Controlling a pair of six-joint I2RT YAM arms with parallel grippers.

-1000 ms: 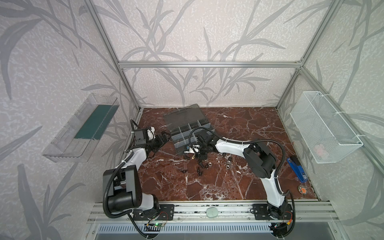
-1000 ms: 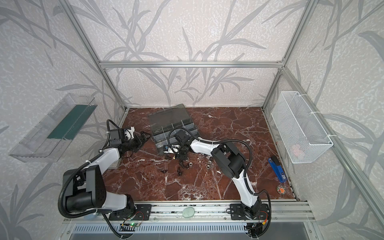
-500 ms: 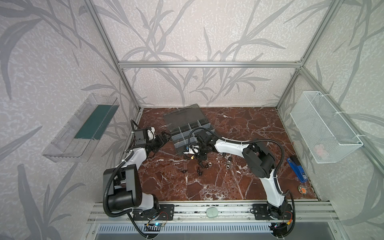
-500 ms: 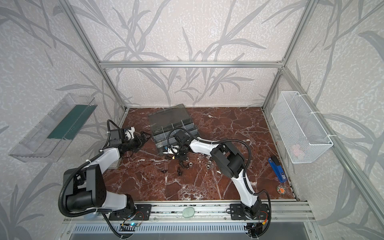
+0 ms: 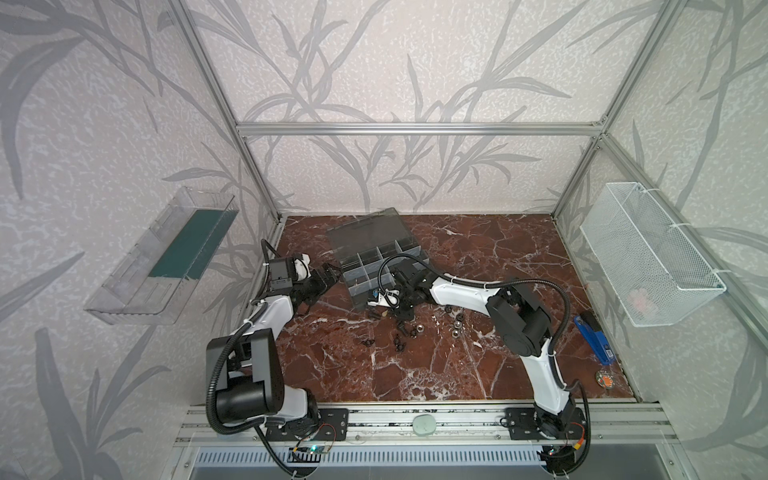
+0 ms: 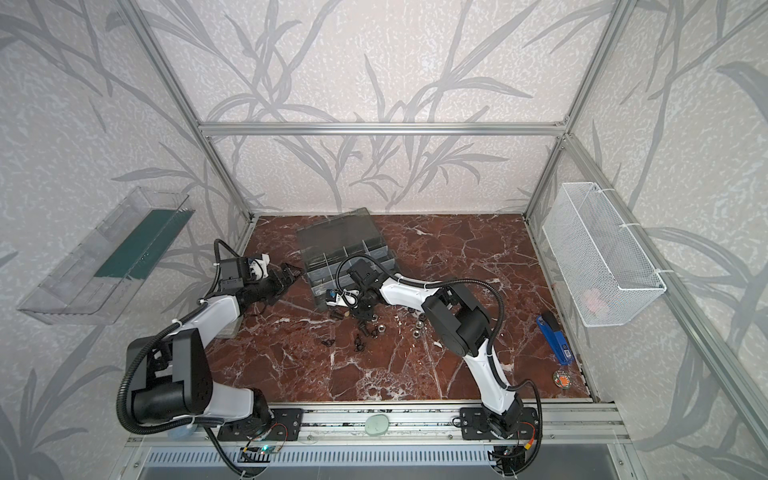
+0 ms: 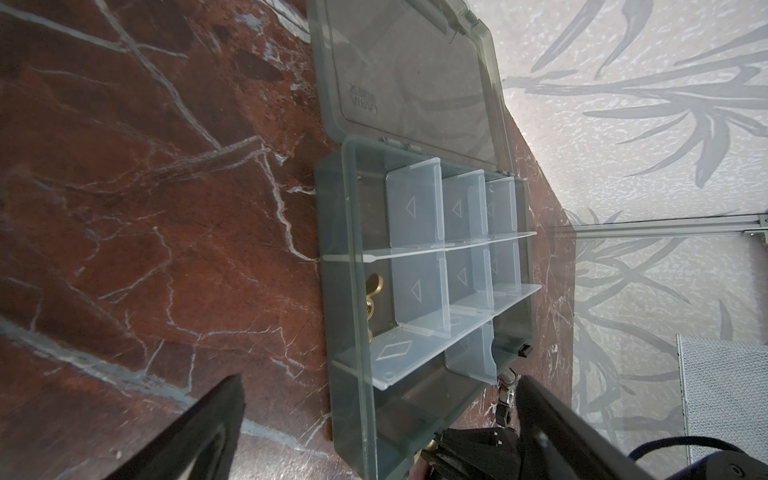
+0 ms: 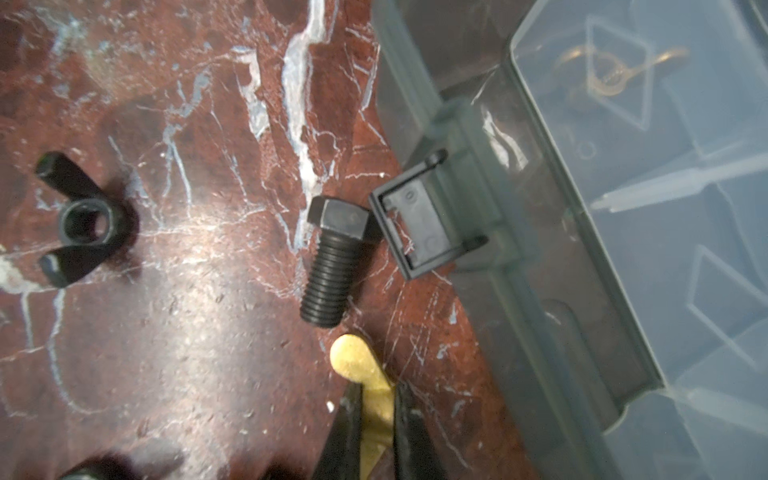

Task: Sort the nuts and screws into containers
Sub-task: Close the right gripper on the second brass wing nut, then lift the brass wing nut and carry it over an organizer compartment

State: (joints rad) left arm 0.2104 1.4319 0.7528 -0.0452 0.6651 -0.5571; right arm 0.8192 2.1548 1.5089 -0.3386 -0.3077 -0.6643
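While pinching one thin wing of a brass wing nut [image 8: 357,361] down at the surface [image 8: 187,353], just beside the black bolt [image 8: 332,262] and the organizer case [image 8: 540,332] latch [image 8: 424,232], hold the right jaws clamped nearly shut, lift straight, clear the case wall and let go low over the cell [image 8: 706,62] with the one matching brass nut [image 8: 611,70]. Leave alone the left jaws, spread wide and empty beside the case. Counted loose: one black bolt, four silver hex nuts [image 5: 419,329]; black wing nuts [image 8: 83,226] several, too small for a sure tally.

Bright, even light; soft glare on the marble [image 8: 199,257]; blurred right-wrist edges.
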